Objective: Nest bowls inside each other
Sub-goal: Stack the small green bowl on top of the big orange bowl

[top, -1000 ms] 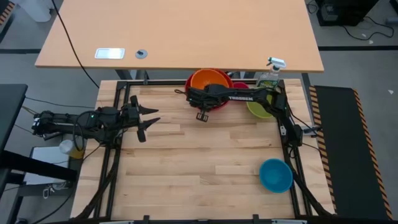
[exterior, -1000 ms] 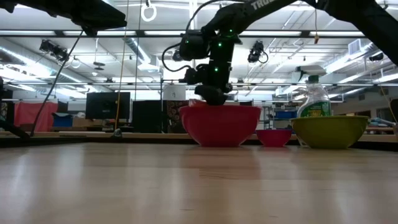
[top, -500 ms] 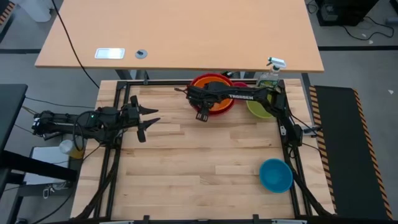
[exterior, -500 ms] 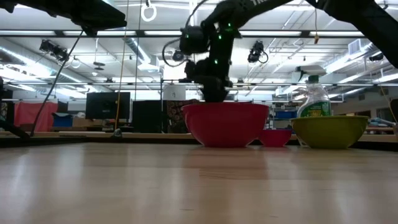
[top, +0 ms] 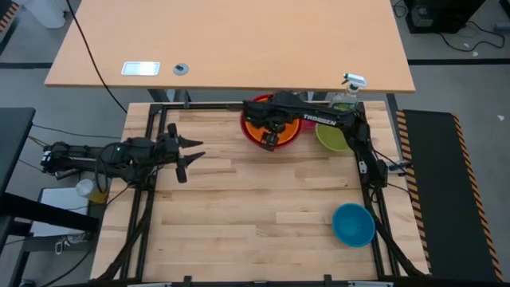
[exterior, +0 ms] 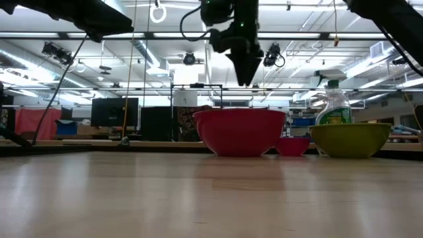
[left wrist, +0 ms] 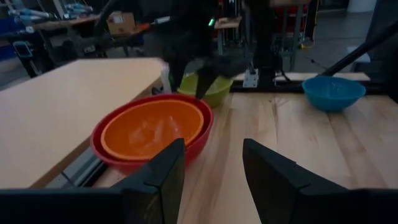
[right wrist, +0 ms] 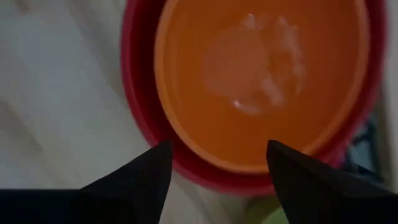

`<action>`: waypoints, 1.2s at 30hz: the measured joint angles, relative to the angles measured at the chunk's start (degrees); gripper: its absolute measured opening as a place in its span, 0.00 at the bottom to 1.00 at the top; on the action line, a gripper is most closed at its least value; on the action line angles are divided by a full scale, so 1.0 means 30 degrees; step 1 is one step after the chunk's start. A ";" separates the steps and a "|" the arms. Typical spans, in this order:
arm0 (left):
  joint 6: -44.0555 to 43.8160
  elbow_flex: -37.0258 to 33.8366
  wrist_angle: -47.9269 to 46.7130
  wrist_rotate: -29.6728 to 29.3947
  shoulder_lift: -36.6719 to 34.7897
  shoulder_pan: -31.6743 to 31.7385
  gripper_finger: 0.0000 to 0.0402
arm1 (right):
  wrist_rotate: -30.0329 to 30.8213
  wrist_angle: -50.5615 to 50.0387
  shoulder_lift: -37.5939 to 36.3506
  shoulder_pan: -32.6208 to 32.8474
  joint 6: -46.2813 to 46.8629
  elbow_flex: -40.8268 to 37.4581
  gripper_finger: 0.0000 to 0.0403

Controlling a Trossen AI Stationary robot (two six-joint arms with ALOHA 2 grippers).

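Observation:
The orange bowl (top: 255, 128) sits nested inside the red bowl (top: 245, 119) at the table's far edge; the right wrist view shows both, the orange bowl (right wrist: 261, 68) within the red rim (right wrist: 140, 93). My right gripper (top: 269, 143) hangs open above them, pointing down, well clear of the rims (exterior: 248, 79). The lime green bowl (top: 328, 140) stands to their right, the small pink bowl (exterior: 291, 145) between the two. The blue bowl (top: 353, 224) rests near the right front. My left gripper (top: 195, 157) waits open at the table's left.
A green spray bottle (top: 345, 96) with a white trigger stands at the far right corner behind the lime green bowl. A black frame (top: 151, 127) runs around the table. Bare wood spreads across the middle and front (top: 255, 215).
My right gripper has opened and let go of the orange bowl, which has dropped from a raised, tilted pose into the red bowl and now sits level in it. The gripper has then risen clear of the bowls and tipped to point more steeply down.

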 joint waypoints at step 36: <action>-0.1896 0.0000 -0.0260 -0.0005 0.0007 -0.1508 0.41 | 0.4314 0.6091 -1.0463 -0.0186 0.8166 -2.2817 0.58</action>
